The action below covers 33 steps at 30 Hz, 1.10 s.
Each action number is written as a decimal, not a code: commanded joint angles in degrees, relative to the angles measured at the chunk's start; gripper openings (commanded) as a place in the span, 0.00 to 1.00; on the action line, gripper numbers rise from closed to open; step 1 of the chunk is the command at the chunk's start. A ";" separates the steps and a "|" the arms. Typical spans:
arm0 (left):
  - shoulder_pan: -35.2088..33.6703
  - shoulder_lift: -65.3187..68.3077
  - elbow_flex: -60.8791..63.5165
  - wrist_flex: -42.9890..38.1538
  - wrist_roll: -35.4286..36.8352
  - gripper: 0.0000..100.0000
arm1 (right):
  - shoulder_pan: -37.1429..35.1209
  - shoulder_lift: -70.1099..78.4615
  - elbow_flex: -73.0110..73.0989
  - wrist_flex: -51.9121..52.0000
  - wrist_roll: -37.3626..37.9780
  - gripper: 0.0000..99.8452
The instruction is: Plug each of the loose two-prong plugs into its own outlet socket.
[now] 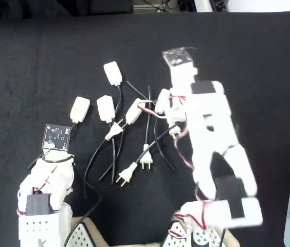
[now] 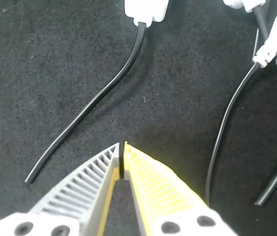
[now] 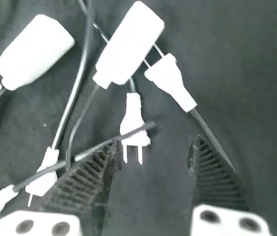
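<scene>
Your right fingers (image 3: pixel 212 177) hang open just above the table (image 1: pixel 268 62). The nearest plug (image 3: pixel 133 125) lies a little ahead of them, prongs pointing back at you, just beside a long socket (image 3: pixel 128 44). That plug looks like the one to take.

Close on its white body, not on the prongs or the cable. Grip square across it so the prongs sit level when you turn it round. Mind the loose black cable (image 3: pixel 87 152) lying across the plug: keep clear of it, or it may drag the neighbouring pieces along.

A second plug (image 3: pixel 170 83) seems to rest with its prongs against the socket's side, not in its end, so don't count it as seated.

Your left fingers (image 2: pixel 148 172) are closed on nothing, near another socket (image 2: pixel 146 10). They could pin a socket while you push.
</scene>
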 commanded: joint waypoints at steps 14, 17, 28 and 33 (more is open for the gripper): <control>-0.40 -0.26 -0.57 -1.23 -0.18 0.03 | -0.97 28.35 -18.42 0.00 0.18 0.22; -0.40 -0.26 -0.57 -1.23 -0.18 0.03 | -1.23 30.29 -19.03 3.08 0.18 0.22; -0.40 -0.26 -0.57 -1.23 -0.18 0.03 | -1.05 30.37 -29.41 20.22 0.26 0.22; -0.40 -0.26 -0.48 -1.23 -0.18 0.03 | -1.05 32.04 -30.20 19.69 0.26 0.22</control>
